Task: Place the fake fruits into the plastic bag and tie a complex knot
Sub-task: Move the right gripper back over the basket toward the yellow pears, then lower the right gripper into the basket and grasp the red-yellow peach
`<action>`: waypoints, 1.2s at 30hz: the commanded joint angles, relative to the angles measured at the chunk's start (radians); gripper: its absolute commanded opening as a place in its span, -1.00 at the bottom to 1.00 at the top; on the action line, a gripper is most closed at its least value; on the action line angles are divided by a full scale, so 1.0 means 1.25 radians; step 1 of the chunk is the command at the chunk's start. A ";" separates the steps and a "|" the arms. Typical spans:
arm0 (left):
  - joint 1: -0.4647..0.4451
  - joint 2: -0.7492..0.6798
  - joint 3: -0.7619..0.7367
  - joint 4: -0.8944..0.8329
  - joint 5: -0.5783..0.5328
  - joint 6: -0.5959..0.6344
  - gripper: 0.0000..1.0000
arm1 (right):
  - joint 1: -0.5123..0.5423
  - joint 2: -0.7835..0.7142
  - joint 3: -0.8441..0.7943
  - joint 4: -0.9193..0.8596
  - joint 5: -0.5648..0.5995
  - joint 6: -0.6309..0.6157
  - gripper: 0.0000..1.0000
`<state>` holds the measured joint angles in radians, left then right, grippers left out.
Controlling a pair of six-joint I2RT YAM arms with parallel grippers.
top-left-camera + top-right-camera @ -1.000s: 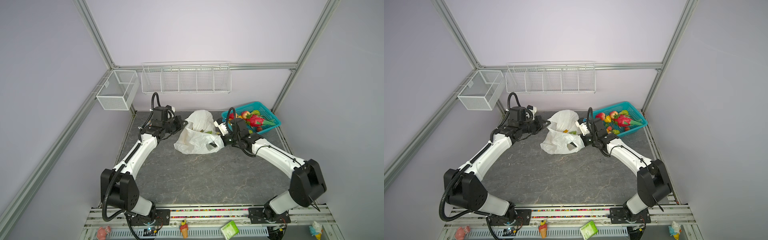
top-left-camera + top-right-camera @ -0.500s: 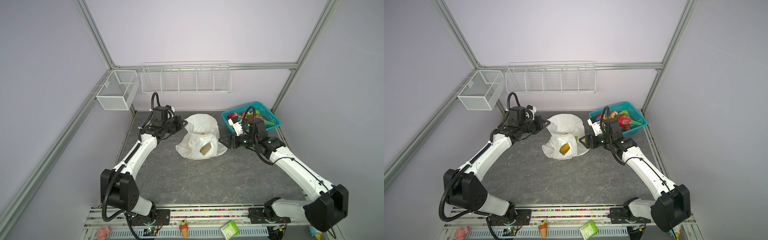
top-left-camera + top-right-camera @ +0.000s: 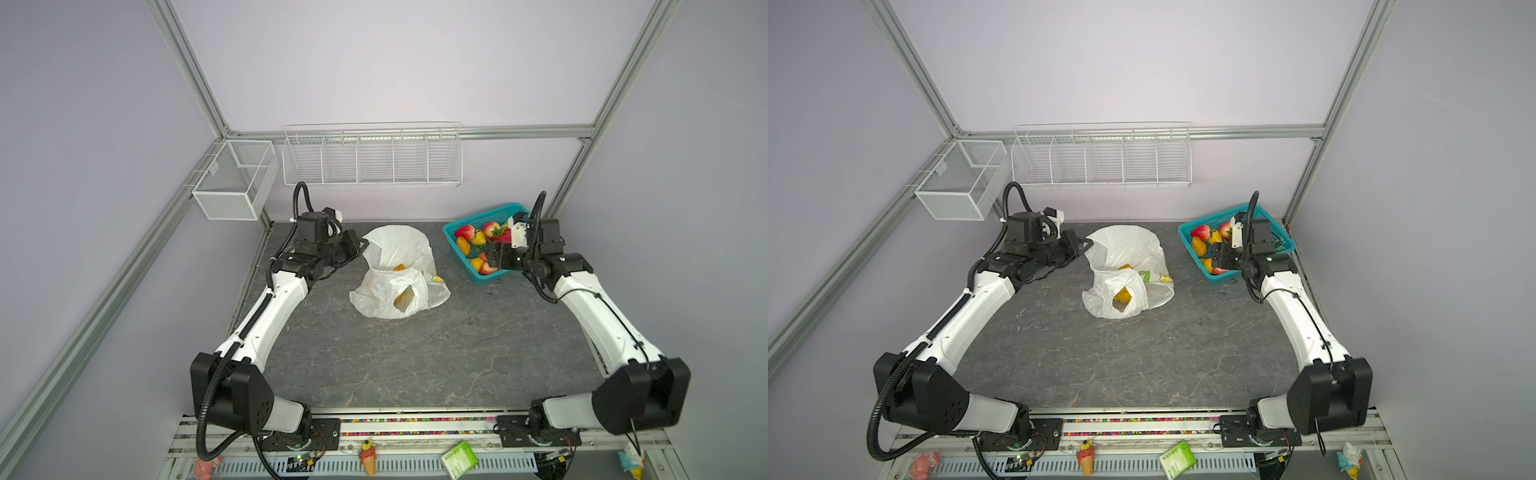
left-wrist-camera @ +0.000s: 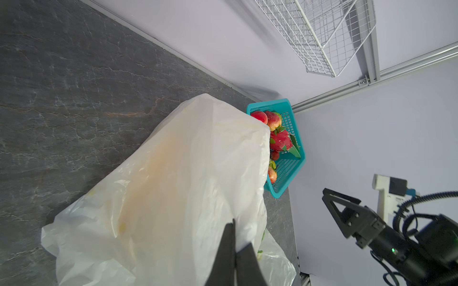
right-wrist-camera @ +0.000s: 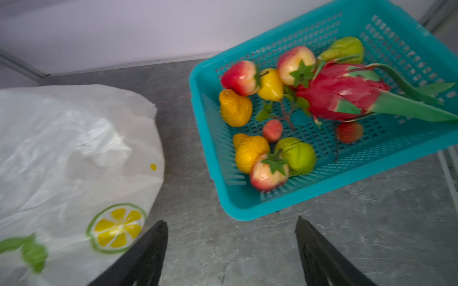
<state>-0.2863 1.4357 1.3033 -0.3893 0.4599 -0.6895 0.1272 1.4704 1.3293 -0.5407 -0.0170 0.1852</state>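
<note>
Left arm [image 3: 274, 307]: extended toward far-left bench [image 3: 415, 365], wrist level.
Left jaws: closed on plastic bag [image 3: 395, 245] rim, holding it raised.
Plastic bag: mid-bench, mouth open, yellow fruit [image 3: 400, 267] inside.
Fake fruits [image 5: 334, 96]: most in teal basket [image 5: 322, 195].
Right jaws: wide apart, empty, by basket's near edge, right arm [image 3: 594, 307] reaching forward.

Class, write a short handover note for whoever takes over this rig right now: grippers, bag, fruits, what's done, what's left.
Left gripper: shut on the plastic bag's rim, holding it open.
Right gripper: open, empty, by the teal basket.
Done: some yellow-orange fruits lie in the bag.
To do: most fake fruits, dragon fruit included, sit in the basket; bag not yet tied.
</note>
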 commanded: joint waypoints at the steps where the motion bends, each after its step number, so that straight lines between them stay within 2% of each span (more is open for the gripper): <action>1: 0.004 -0.016 0.012 -0.008 -0.011 0.014 -1.00 | -0.007 0.118 0.075 -0.043 0.032 -0.033 0.71; 5: 0.004 -0.020 0.012 -0.006 -0.014 0.016 -1.00 | -0.008 0.242 0.192 -0.102 0.003 -0.044 0.72; 8: 0.004 -0.022 0.008 -0.005 -0.020 0.018 -1.00 | -0.007 0.304 0.265 -0.222 0.062 -0.072 0.73; 13: 0.005 -0.020 0.011 -0.005 -0.016 0.018 -1.00 | 0.011 0.356 0.304 -0.355 0.114 -0.101 0.74; 36: 0.004 -0.036 0.004 -0.005 -0.035 0.032 -1.00 | 0.039 0.661 0.633 -0.606 0.186 -0.203 0.70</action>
<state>-0.2863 1.4170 1.3033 -0.3904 0.4404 -0.6701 0.1673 2.2669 2.0857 -1.2060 0.1970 -0.0250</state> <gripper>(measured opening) 0.047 0.848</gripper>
